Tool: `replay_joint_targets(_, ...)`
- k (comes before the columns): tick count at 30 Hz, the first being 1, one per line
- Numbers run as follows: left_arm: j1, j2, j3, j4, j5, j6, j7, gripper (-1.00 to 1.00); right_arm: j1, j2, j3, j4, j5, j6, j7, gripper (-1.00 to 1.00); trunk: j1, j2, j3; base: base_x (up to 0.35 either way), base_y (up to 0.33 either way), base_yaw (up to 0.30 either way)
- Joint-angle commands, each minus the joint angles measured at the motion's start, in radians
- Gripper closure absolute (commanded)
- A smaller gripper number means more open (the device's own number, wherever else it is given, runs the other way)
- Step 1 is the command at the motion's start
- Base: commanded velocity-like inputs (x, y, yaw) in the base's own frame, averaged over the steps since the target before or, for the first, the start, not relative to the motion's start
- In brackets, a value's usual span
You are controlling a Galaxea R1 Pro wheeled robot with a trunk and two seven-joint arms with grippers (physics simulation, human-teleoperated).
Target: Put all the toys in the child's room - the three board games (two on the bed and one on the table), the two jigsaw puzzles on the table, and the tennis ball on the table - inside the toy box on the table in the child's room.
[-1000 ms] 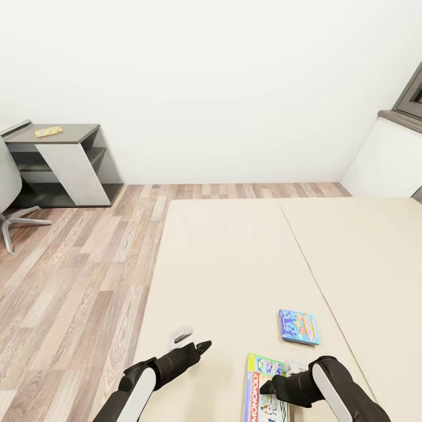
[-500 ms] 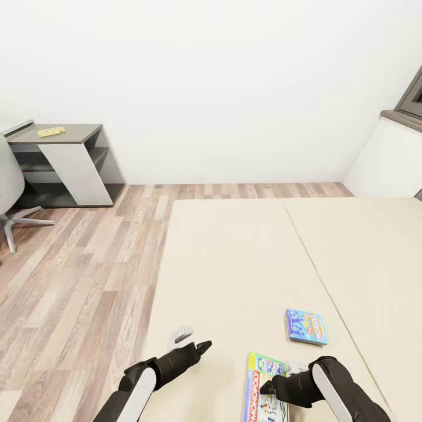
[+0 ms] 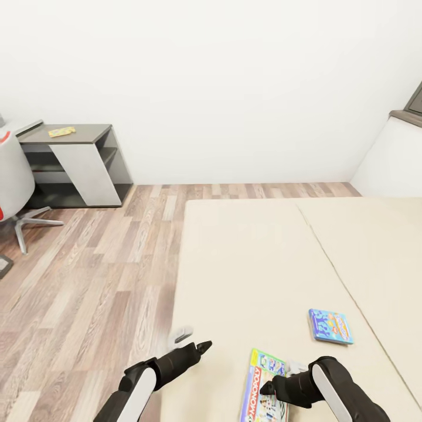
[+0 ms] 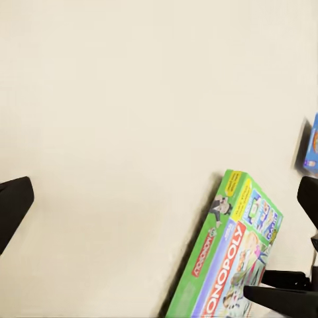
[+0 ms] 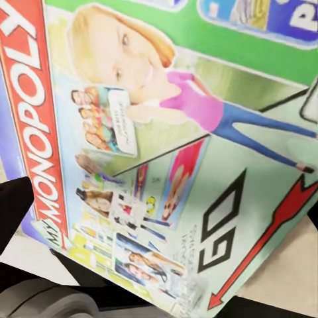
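Mattress edge of the bed runs just left of the left gripper, with bare wooden floor past it. Ahead of both grippers the beige surface lies open to its far edge.

The right gripper is at the green Monopoly board game; in the right wrist view the lid sits right under the dark fingers. Whether that claw is spread or closed cannot be told. In the left wrist view the left claw's fingers stand wide apart with nothing between them. The small blue board game lies ahead and to the right of the right gripper, well apart from the green one.

Since a second ago the whole head view has swung: bed, blue box and the dark grey-topped cabinet have shifted rightward in frame, while both arms sit where they were.

White walls close the room; an office chair stands beside the cabinet, which carries a small yellow item.
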Motion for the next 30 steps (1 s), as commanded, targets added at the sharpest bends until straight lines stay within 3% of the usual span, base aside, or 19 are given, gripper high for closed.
replay_joint_targets(1,0.0,0.0,0.001,0.0,0.003,0.004,-0.002,-1.0,0.0,-0.001,0.001,-0.001,0.002,0.003,0.01,-1.0,0.0,0.0,-0.001,0.0,0.285,0.0)
replay_joint_targets(30,0.0,0.0,0.001,0.0,0.003,0.004,0.001,-1.0,0.0,0.0,0.001,-0.001,0.002,0.003,0.01,-1.0,0.0,0.0,-0.001,0.0,0.284,0.0)
